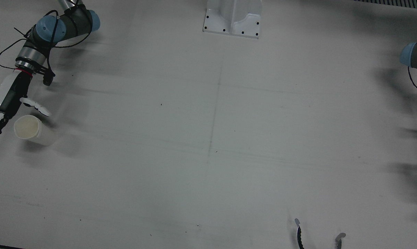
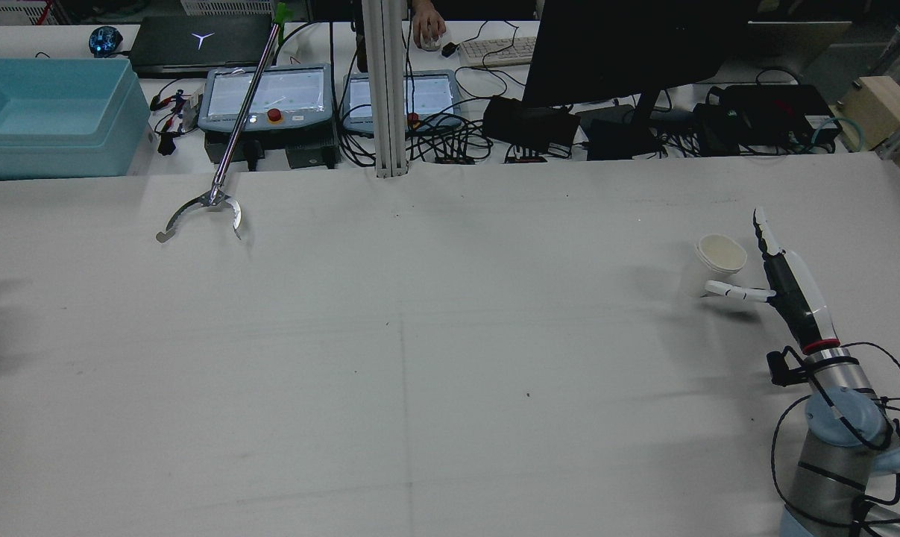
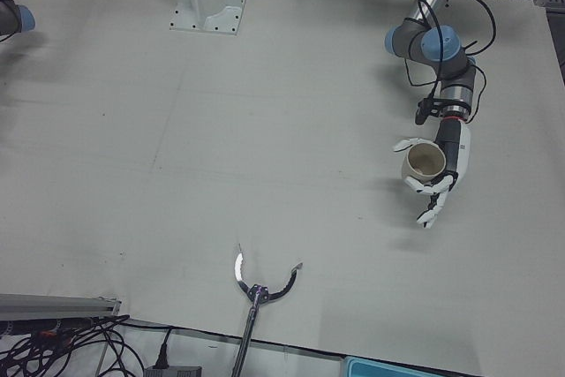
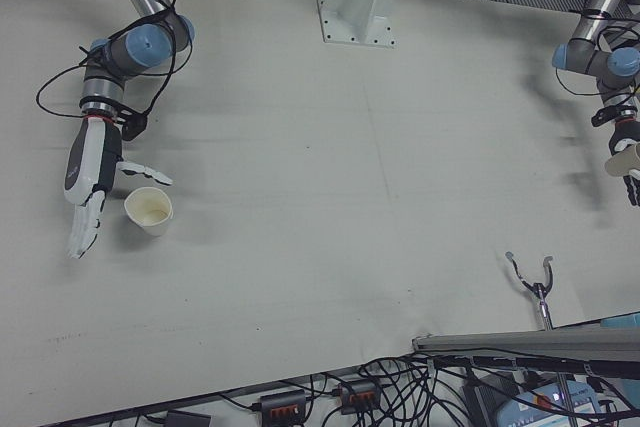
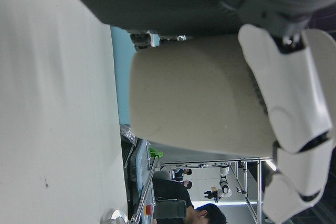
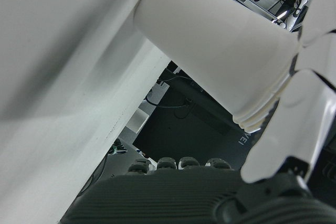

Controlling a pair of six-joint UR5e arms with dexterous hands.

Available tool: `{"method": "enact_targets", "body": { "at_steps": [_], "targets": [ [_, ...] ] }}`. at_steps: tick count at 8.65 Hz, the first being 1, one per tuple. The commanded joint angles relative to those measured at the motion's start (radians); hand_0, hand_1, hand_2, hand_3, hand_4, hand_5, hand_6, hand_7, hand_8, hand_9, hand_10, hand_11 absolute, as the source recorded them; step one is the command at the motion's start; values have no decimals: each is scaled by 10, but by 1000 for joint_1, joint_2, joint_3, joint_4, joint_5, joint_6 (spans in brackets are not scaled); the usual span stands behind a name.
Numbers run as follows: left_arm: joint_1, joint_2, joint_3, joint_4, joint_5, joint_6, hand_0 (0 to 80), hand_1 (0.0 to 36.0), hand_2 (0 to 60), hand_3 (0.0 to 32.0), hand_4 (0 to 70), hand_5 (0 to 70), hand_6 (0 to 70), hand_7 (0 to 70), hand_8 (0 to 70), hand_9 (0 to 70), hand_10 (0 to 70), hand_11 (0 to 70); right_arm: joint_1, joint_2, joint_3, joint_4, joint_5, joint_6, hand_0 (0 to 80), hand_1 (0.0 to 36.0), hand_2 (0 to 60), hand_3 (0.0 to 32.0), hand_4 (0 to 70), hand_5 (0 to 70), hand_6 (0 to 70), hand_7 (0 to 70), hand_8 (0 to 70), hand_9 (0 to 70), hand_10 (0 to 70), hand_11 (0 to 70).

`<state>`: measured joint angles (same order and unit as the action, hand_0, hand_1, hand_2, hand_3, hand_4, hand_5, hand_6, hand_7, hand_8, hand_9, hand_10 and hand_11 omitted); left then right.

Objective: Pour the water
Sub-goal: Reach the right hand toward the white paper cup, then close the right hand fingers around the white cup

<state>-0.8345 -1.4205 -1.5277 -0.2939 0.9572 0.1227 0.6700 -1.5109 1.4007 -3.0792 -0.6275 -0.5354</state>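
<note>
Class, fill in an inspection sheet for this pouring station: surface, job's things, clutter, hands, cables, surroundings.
Surface: table pale, faintly scuffed, no spill seen.
Job's things: right cup upright on the table; left cup inside the left hand; contents cannot be told.
Clutter: grabber claw resting near the operators' edge.
Hands: right hand open beside its cup; left hand curled around its cup.
Cables: black cable looped at the right wrist.
Surroundings: blue bin, keyboard, a person's hand.
</note>
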Motion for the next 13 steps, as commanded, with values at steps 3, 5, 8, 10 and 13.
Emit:
{"method": "enact_targets", "body": {
  "at_steps": [3,5,8,10,13],
  "targets": [
    [0,0,1,-1,0,0,481,118,241,0,515,700,109,205,64,116,42,66,-26,1,-3,-6,-4,6,462,152,150,0,15,0,0,0,0,0,3,21],
    [2,0,0,1,-2,0,481,120,247,0,516,700,109,205,64,115,42,65,-30,0,-5,-7,-11,5,464,155,155,0,16,0,0,0,0,0,0,11],
    [2,0,3,1,-2,2,482,121,254,0,518,700,109,204,63,114,42,66,-27,6,-6,-9,-11,3,464,158,166,0,19,0,0,0,0,0,0,6],
    [3,0,0,2,-2,2,481,121,252,0,515,700,109,203,63,114,42,66,-7,46,-43,0,-9,8,465,161,173,0,24,0,0,0,0,0,0,11],
    [2,0,-3,5,-2,0,481,121,254,0,517,700,109,204,62,113,41,65,0,57,-35,0,-11,78,464,157,170,0,25,0,0,0,0,0,2,19]
  ]
}}
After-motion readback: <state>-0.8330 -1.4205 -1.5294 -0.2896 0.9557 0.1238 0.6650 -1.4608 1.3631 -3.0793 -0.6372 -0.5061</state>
